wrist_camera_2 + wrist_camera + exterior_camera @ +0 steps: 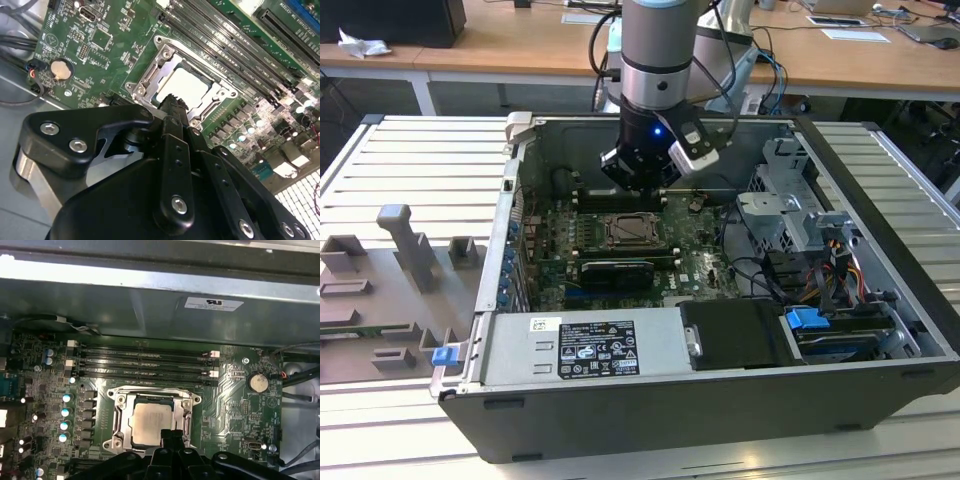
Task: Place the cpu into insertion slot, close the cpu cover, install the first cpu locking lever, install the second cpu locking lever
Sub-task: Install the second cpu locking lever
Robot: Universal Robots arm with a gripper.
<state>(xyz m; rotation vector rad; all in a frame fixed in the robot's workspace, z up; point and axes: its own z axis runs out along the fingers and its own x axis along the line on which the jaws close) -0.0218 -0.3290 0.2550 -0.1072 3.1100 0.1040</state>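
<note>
While the arm hangs over the open computer case (880, 290) in the exterior view, the claw (638, 185) sits low inside it, just above the green board (550, 250) and right behind the socket in the middle of the frame. The chip (623, 231) lies flat in that socket, a bit below the claw in the picture and apart from it.

In the first wrist view the chip (150, 423) is a pale beige square in the lower middle of the frame, seated in the socket with the cover (121, 409), a silvery metal frame, lying flat around it, so the cover looks closed over it. The claw (173, 436) comes up from the bottom edge, its black fingertips (166, 435) pressed together and overlapping the chip's lower right corner in the picture. Whether they actually touch the chip or cover, I can't tell. It's holding nothing that I can see.

The second wrist view looks along the claw (172, 102) from behind: the fingers are together with a toothed tip, ending right at the near edge of the cover (145, 75), with the chip (187, 87) just past the tip, in the upper middle of the frame.

Other bits: four long memory slots (145, 362) run above the socket in the first wrist view, and a round coin battery (258, 382) sits off to the right. In the exterior view a grey power supply (585, 345) fills the lower part of the case.
</note>
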